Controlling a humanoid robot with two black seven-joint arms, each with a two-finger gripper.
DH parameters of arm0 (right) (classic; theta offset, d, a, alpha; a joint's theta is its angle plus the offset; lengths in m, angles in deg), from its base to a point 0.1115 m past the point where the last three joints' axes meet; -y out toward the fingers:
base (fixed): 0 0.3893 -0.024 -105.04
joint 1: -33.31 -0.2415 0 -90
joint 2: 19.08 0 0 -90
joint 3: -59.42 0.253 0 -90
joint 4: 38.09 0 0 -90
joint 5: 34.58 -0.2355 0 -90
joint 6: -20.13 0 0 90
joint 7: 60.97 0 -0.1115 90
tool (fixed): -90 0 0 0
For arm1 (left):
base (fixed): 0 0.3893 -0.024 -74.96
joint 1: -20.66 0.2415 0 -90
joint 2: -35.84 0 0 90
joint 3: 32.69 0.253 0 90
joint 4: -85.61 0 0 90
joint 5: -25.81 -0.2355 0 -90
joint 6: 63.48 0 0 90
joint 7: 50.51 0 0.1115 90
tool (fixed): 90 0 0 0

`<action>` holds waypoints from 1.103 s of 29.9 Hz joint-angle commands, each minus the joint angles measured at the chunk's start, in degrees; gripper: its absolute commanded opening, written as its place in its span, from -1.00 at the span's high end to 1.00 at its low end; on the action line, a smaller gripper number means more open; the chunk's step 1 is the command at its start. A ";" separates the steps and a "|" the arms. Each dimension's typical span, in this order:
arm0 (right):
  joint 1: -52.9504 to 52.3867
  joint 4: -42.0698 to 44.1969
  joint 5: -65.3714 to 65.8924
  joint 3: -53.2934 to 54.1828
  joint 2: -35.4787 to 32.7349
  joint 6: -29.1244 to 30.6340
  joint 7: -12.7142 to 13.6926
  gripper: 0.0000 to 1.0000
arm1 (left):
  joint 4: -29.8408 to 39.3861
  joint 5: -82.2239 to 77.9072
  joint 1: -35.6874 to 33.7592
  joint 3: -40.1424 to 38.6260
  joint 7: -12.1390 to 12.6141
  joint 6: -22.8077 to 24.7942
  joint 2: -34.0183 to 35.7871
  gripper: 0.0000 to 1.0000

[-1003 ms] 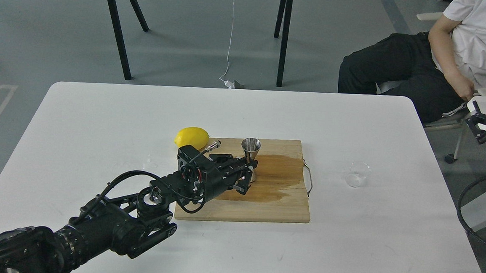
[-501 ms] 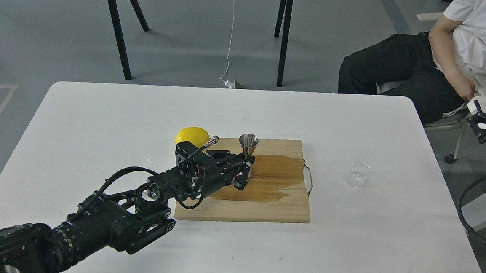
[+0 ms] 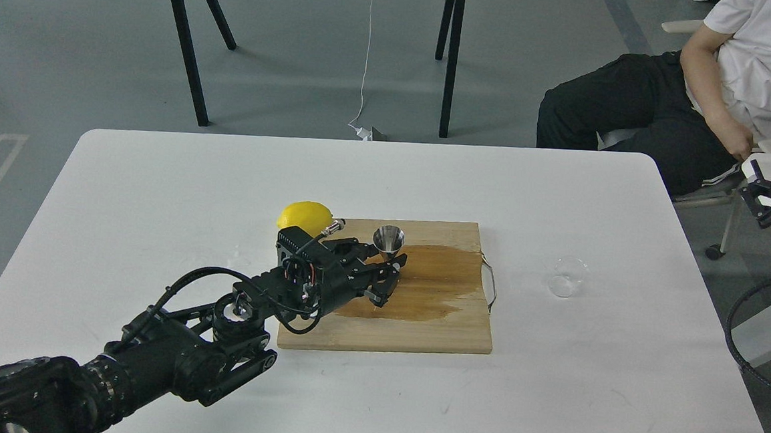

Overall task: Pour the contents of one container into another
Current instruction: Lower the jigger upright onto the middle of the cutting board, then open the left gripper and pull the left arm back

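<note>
The steel jigger (image 3: 389, 239) is being let go at its waist by my left gripper (image 3: 390, 269), which is opening around it just above the wooden board (image 3: 419, 326). Its upper cone stands roughly upright with the open mouth showing; the lower cone is hidden behind the fingers. The clear cup (image 3: 567, 276) stands on the white table, to the right of the board and well away from the left gripper. My right gripper (image 3: 759, 201) hangs off the table's right edge, apart from everything, its two fingers spread with nothing between them.
A yellow lemon (image 3: 304, 215) lies at the board's far left corner, right behind my left wrist. A dark wet patch (image 3: 435, 280) covers the board's middle. A metal handle (image 3: 488, 283) sticks out of the board's right side. A seated person (image 3: 701, 95) is at far right.
My left gripper has carried the jigger a little to the left and slightly back across the board. The cup, lemon and right arm have stayed put.
</note>
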 commanded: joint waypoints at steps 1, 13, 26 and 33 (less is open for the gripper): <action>0.00 0.00 0.01 0.00 0.00 0.00 0.01 -1.00 | 0.85 0.00 0.01 0.09 -0.08 0.00 0.25 0.04; 0.26 0.08 0.01 0.00 -0.17 0.00 0.01 -1.00 | 12.37 0.00 3.61 0.18 -0.52 -0.53 9.48 -0.48; 1.31 0.17 0.01 -0.09 -0.35 0.00 -0.08 -1.00 | 17.73 0.00 8.27 -0.17 -1.13 -6.94 16.78 -0.74; 5.26 0.17 0.01 0.00 -1.92 0.00 -2.01 -1.00 | 26.15 18.97 8.36 -0.26 -1.75 -8.88 20.02 -0.76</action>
